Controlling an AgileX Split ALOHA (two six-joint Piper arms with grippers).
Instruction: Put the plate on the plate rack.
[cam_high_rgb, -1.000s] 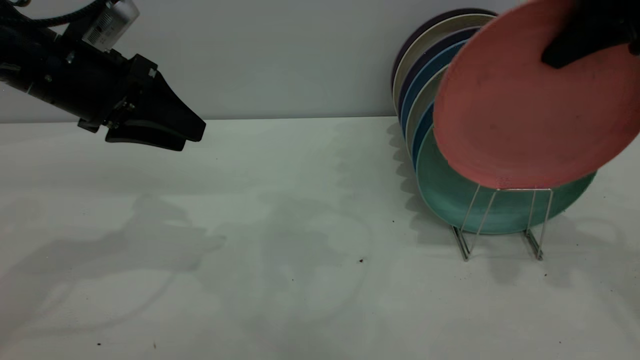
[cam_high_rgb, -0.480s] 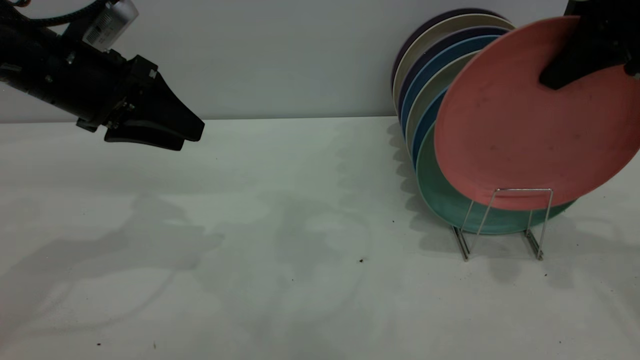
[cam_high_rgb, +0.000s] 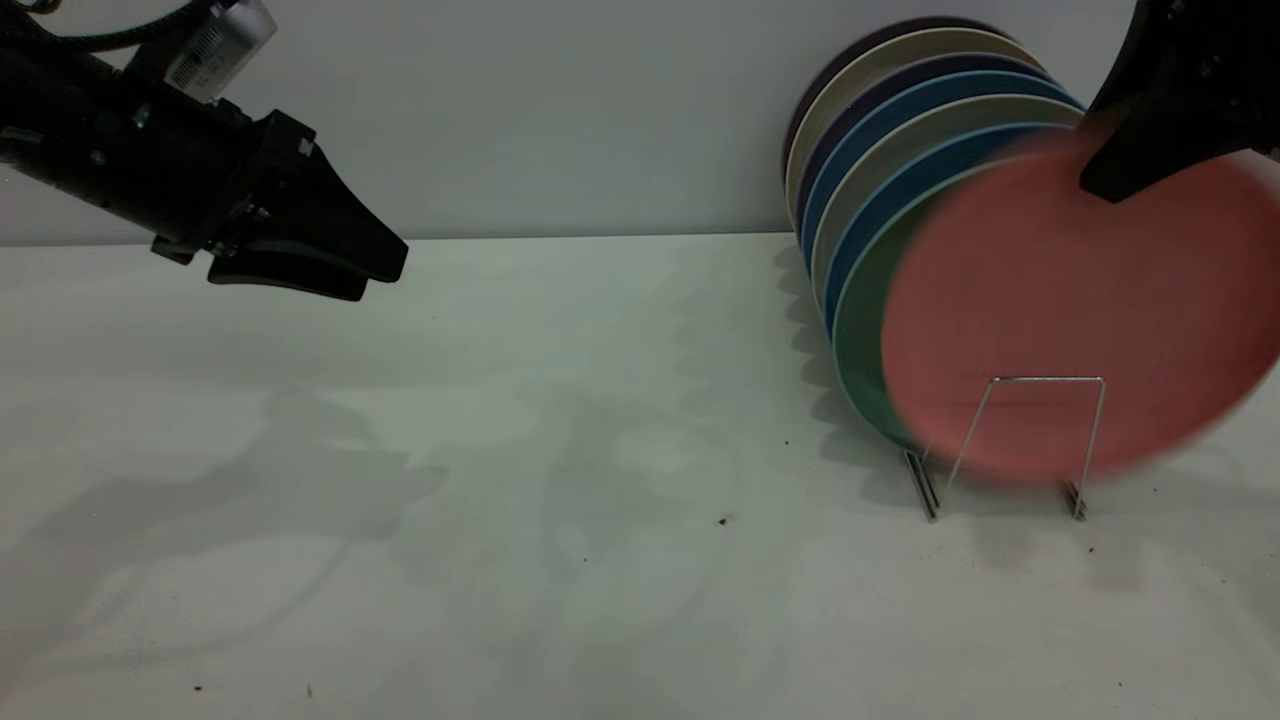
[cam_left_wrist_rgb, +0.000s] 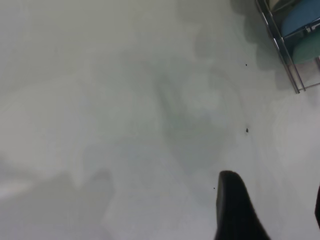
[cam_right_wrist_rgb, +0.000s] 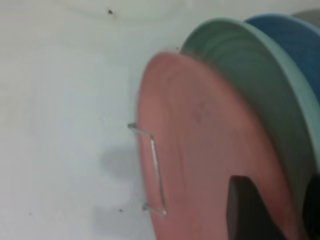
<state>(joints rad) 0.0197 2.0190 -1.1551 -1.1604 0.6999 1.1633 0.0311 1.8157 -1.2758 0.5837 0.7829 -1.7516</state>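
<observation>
The plate (cam_high_rgb: 1070, 310) is stood upright in the plate rack (cam_high_rgb: 1003, 445), behind its front wire loop and against the green plate (cam_high_rgb: 858, 330). Its top edge is being released by the right hand (cam_high_rgb: 1125, 165). The left hand (cam_high_rgb: 310, 255) is held released above the counter (cam_high_rgb: 560, 480).

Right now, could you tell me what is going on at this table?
The right tool, at the table's right side, is at the upper edge of the salmon-pink plate, which stands behind the front loop of the wire plate rack and in front of a teal-green plate and a row of other plates. The pink plate is blurred, so it seems to be moving into its slot. The left tool hangs idle above the table's left side, holding nothing.
</observation>
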